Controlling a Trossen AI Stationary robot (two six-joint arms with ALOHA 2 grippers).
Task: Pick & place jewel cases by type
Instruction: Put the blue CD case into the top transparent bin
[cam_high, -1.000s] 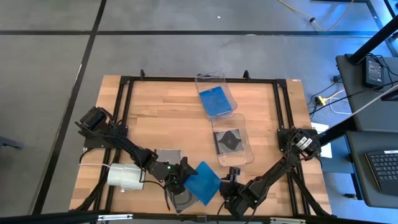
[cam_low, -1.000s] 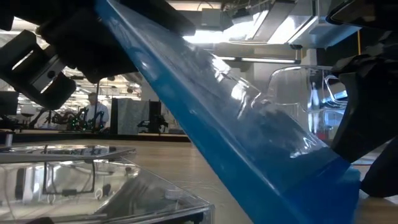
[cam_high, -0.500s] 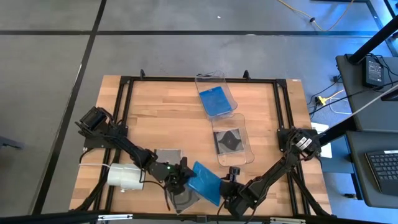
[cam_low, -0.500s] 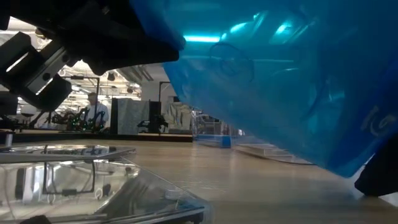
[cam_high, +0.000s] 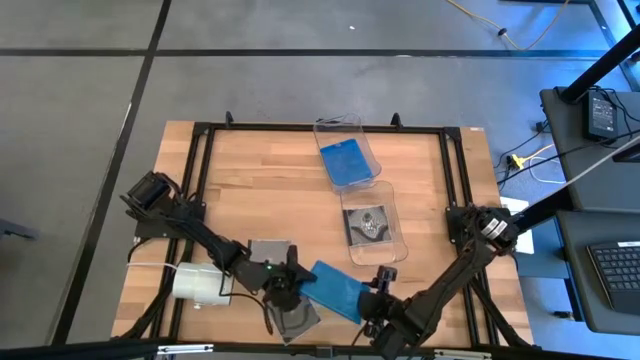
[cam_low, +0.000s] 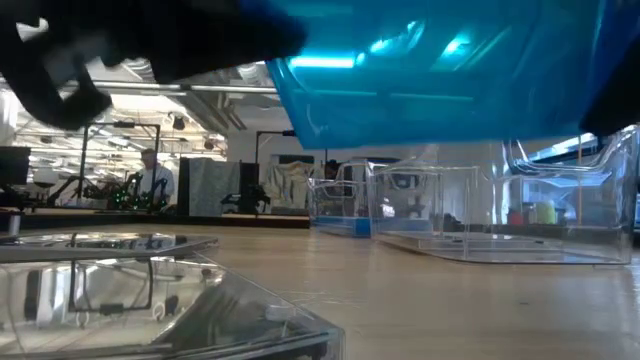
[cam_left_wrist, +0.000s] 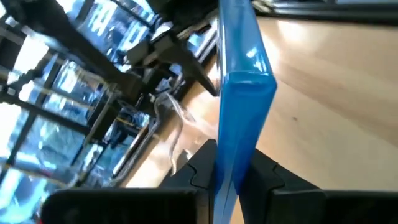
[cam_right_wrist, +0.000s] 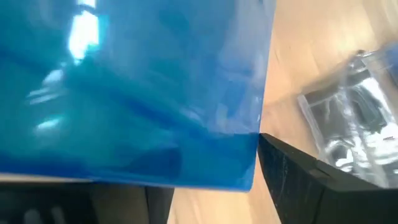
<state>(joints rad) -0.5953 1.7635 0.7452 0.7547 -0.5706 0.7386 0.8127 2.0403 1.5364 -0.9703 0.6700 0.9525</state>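
A translucent blue jewel case (cam_high: 335, 291) hangs over the table's near edge between my two grippers. My left gripper (cam_high: 297, 286) is shut on its left edge. My right gripper (cam_high: 380, 292) stands open at the case's right edge, one finger (cam_right_wrist: 292, 177) just past a corner of the case (cam_right_wrist: 252, 177). Two grey jewel cases (cam_high: 270, 250) (cam_high: 296, 319) lie flat on the wood beside the left gripper. A clear bin (cam_high: 340, 128) holds a blue case (cam_high: 347, 160). A second bin (cam_high: 392, 240) holds a dark case with a disc (cam_high: 368, 226). My left gripper pinches the blue case's left edge (cam_left_wrist: 231, 163) between its two fingers (cam_left_wrist: 200, 174), one on each flat face. The fingers come nearly level from the table's left. The case sticks out past them toward the right arm, lifted clear of the table. My right gripper is beside the case's right edge; I cannot tell whether it touches.
A white roll (cam_high: 200, 283) lies at the near left, close to the left arm. A clear case (cam_low: 160, 300) lies flat in the low view's foreground. The two bins stand in the table's middle and far part. A black frame (cam_high: 200, 150) runs round the tabletop.
My left gripper has shut on the blue case's left edge and rolled its wrist. The case, which leaned with its right edge on the table, has swung up clear of the wood. My right gripper has risen beside it, staying as wide open as before.
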